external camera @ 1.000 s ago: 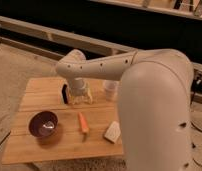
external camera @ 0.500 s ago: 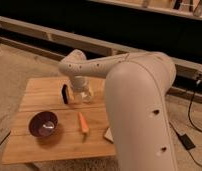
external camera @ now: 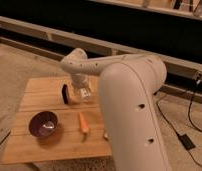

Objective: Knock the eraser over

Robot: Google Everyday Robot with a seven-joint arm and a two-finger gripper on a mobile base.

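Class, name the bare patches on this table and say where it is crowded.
Bare: left rear corner of the table, behind the purple bowl; front strip below bowl and carrot. Crowded: rear middle, gripper beside the eraser.

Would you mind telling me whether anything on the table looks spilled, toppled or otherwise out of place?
Nothing stands out. The eraser appears to stand on end on the table, with the gripper close beside it. The purple bowl sits upright and the carrot lies flat.
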